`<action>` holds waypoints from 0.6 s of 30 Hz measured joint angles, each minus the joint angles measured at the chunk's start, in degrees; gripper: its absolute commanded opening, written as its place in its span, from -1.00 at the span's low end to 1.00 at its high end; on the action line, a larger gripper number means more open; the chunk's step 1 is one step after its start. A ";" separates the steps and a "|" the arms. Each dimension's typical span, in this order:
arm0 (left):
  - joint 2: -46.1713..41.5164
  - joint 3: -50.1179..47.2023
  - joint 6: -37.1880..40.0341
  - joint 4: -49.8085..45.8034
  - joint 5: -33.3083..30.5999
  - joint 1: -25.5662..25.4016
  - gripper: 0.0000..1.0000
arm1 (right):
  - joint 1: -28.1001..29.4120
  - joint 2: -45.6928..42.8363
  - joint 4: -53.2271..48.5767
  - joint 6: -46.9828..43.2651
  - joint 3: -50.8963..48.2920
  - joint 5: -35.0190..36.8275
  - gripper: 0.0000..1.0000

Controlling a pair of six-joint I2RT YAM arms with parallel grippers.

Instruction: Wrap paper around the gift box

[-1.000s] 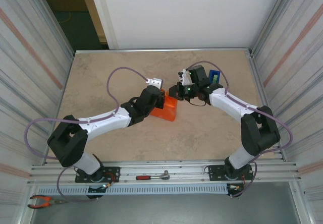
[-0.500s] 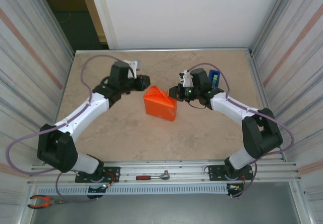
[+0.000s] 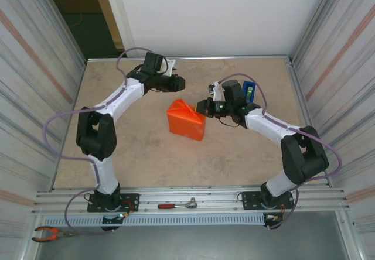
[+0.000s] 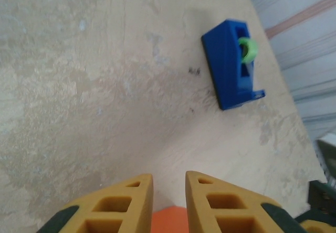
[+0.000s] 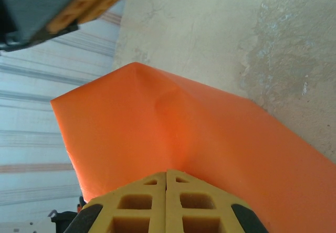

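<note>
The gift box (image 3: 186, 122) lies mid-table as a bright orange block, skinned in the paper (image 5: 157, 133), whose folds rise to a pointed flap at its back left. My right gripper (image 3: 203, 107) is shut, and its fingertips (image 5: 157, 179) press against the paper at the right end with nothing between them. My left gripper (image 3: 177, 83) hovers behind the box, apart from it. Its jaws stand a narrow gap apart and hold nothing (image 4: 169, 178); a bit of orange shows below them.
A blue tape dispenser (image 3: 249, 89) with a green roll (image 4: 233, 62) stands behind my right wrist. A red-handled ratchet (image 3: 176, 204) lies on the front rail and pliers (image 3: 49, 233) at the near left. Corrugated metal walls close in both sides.
My left arm has lifted off the box, swung out left and reached to the back of the table. The right gripper has stayed against the box's end.
</note>
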 measured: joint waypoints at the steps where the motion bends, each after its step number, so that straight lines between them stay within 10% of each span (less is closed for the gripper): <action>1: 1.18 1.38 1.22 -2.01 0.50 0.11 -0.56 | 0.00 0.00 0.00 0.00 0.00 -0.02 -1.00; 18: 2.86 4.92 14.19 -20.20 7.85 0.11 -0.86 | -0.74 0.28 0.96 -0.04 -0.33 -1.11 -1.00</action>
